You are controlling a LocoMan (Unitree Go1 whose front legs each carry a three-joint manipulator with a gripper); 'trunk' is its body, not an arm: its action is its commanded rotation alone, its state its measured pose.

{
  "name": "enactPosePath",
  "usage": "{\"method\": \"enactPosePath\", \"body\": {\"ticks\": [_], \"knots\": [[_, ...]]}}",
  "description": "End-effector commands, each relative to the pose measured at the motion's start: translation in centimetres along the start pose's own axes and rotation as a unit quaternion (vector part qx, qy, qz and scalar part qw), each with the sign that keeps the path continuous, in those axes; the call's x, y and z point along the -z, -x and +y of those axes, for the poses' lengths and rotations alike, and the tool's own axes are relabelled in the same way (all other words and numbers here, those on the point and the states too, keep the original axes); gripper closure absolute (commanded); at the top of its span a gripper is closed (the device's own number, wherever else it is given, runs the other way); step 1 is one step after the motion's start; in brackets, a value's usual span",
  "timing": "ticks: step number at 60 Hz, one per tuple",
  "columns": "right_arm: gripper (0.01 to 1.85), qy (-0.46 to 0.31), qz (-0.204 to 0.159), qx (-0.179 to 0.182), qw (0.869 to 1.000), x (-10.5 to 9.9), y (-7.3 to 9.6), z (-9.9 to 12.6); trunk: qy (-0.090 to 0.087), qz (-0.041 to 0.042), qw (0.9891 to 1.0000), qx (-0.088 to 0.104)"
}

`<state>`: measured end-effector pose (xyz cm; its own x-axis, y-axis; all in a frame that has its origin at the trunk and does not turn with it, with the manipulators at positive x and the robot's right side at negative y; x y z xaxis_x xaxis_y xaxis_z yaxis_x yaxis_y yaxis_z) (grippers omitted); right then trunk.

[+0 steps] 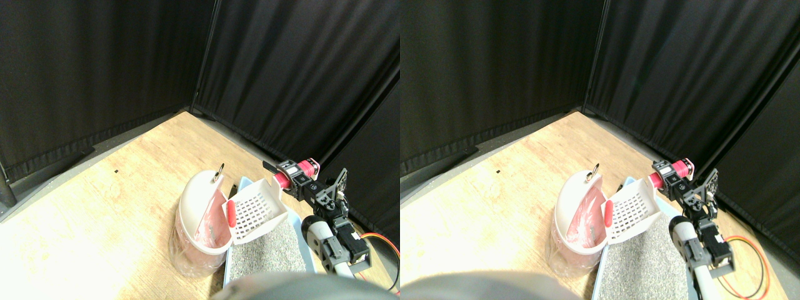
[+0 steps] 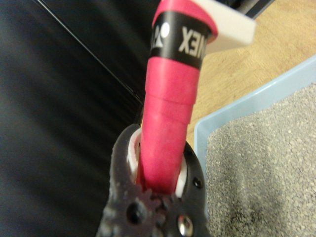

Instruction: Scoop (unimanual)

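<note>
A white slotted scoop [image 1: 256, 209] is tipped toward the opening of a white bin [image 1: 200, 219] with a pink liner. A small red piece [image 1: 230, 214] sits at the scoop's lower edge, against the bin's rim. My right gripper [image 1: 299, 178] is shut on the scoop's pink wrapped handle [image 1: 282, 181], above the far end of a light blue tray [image 1: 245, 184] of grey litter [image 1: 269, 253]. In the wrist view the handle [image 2: 170, 108] runs between the dark jaws of the gripper [image 2: 160, 165], which clasp it. The tray rim [image 2: 237, 106] and litter [image 2: 266, 163] lie beside it.
Black curtains [image 1: 125, 75] wall in the wooden floor [image 1: 106, 200] on the far sides and close to the right of the arm. Orange cables [image 1: 381, 240] lie on the floor at the right. A metal ring [image 1: 219, 170] stands on the bin's top.
</note>
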<state>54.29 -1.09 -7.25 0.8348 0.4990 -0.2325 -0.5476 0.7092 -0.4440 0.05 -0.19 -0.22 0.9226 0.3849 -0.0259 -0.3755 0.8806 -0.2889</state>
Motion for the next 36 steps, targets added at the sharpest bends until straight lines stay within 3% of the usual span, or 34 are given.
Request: {"method": "enactPosePath", "body": {"ticks": [1,12,20,25,29,36], "knots": [[1.56,0.009,-0.044,0.005,0.999,-1.23,-0.30,-0.37,0.005,-0.0168,0.9985,-0.051],[1.60,-0.005,-0.027,0.014,1.000,-1.13,-0.34,-0.48,0.003,-0.0165,0.9987,-0.049],[1.67,-0.008,-0.040,0.012,0.999,-0.98,-0.37,-0.74,0.001,-0.0151,0.9988,-0.046],[1.62,-0.010,-0.042,0.014,0.999,-0.90,-0.41,-0.91,0.001,-0.0141,0.9989,-0.045],[1.81,-0.021,-0.042,0.018,0.999,-0.90,-0.29,-0.93,0.001,-0.0142,0.9990,-0.042],[1.81,-0.062,-0.040,0.030,0.997,-0.68,-0.03,-1.04,0.001,-0.0125,0.9991,-0.041]]}}
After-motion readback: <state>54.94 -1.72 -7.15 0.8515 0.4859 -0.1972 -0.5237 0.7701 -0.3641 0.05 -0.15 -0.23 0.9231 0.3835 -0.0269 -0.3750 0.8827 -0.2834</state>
